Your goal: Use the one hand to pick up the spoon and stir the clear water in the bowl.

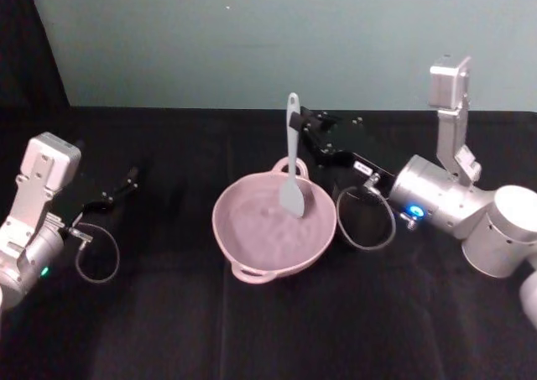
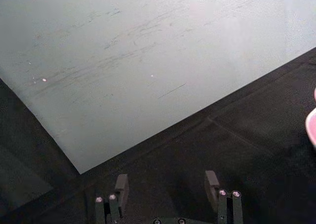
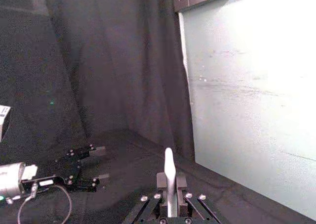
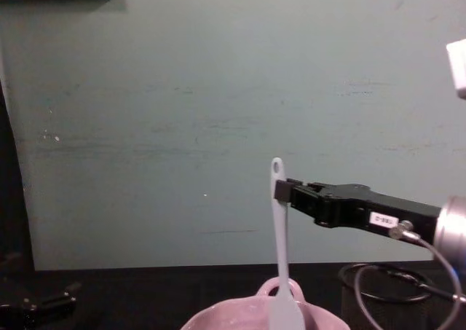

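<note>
Head view: pale pink bowl (image 1: 220, 229) at centre, clear water (image 1: 260, 229) inside. White spoon (image 1: 292, 158) upright, blade down inside bowl at its 1 o'clock, handle clamped near top by right gripper (image 1: 295, 122). At bowl's 9 o'clock, well apart, left gripper (image 1: 130, 179).
Left wrist view: jaws spread wide, empty.
Right wrist view: spoon handle pinched between jaws.
Chest view: spoon vertical, blade at bowl rim.

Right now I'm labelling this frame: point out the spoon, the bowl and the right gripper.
spoon (image 1: 292, 155), head view, middle of its handle.
bowl (image 1: 216, 225), head view, left rim.
right gripper (image 4: 284, 190), chest view, fingertips on the handle.
</note>
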`<act>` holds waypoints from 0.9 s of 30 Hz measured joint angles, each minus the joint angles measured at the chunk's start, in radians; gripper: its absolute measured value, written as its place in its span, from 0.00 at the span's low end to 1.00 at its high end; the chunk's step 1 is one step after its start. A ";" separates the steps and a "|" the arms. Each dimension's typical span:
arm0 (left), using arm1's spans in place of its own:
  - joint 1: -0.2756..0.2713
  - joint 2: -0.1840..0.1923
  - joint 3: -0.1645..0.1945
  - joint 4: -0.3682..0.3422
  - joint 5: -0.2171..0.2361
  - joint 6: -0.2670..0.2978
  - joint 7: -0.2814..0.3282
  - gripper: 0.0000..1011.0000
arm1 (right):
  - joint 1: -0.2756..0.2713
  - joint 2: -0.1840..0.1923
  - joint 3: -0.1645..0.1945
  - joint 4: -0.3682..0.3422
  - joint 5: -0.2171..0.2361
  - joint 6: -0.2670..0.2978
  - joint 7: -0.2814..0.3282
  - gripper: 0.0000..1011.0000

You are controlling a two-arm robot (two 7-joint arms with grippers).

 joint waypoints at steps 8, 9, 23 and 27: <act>0.000 0.000 0.000 0.000 0.000 0.000 0.000 1.00 | -0.067 0.044 0.009 -0.103 -0.005 0.026 -0.013 0.11; 0.000 0.000 0.000 0.000 0.000 0.000 0.000 1.00 | -0.076 0.048 0.006 -0.119 -0.006 0.031 -0.013 0.11; 0.000 0.000 0.000 0.000 0.000 0.000 0.000 1.00 | -0.073 0.019 -0.039 -0.137 -0.008 0.040 0.009 0.11; 0.000 0.000 0.000 0.000 0.000 0.000 0.000 1.00 | -0.048 -0.007 -0.047 -0.100 -0.008 0.031 0.016 0.11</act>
